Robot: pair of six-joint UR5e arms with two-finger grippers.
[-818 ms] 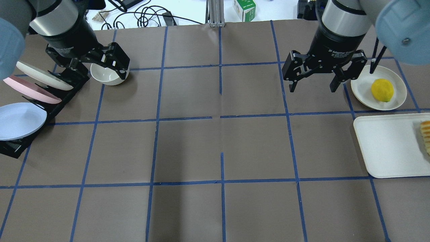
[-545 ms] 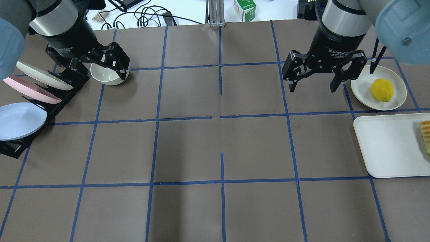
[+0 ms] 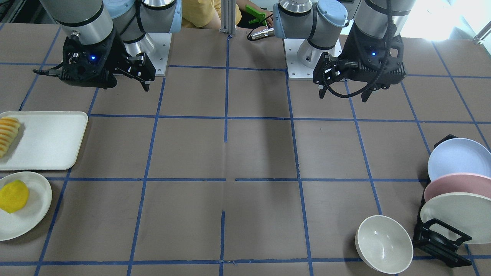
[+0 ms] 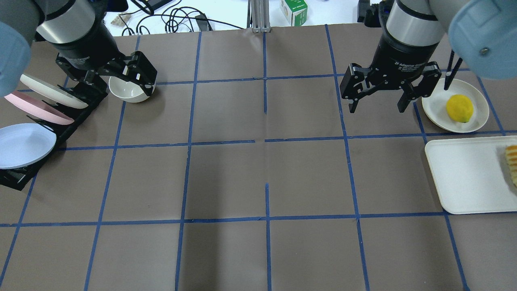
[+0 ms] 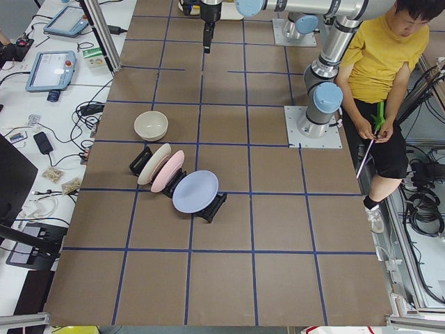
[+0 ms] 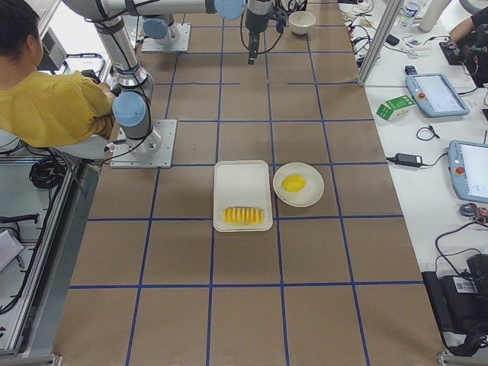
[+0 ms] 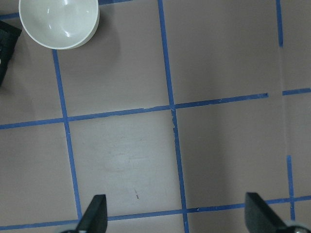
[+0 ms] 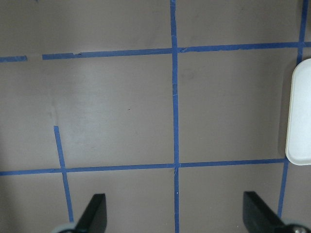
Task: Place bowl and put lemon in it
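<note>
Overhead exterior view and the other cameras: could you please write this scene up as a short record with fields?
bowl: upright, empty, on the table beside the plate rack
lemon: lying on the round plate, next to the tray
left hand: open, empty, above the table, not touching the bowl
right hand: open, empty, above the table, beside the plate
task state: lemon not yet in the bowl
</note>
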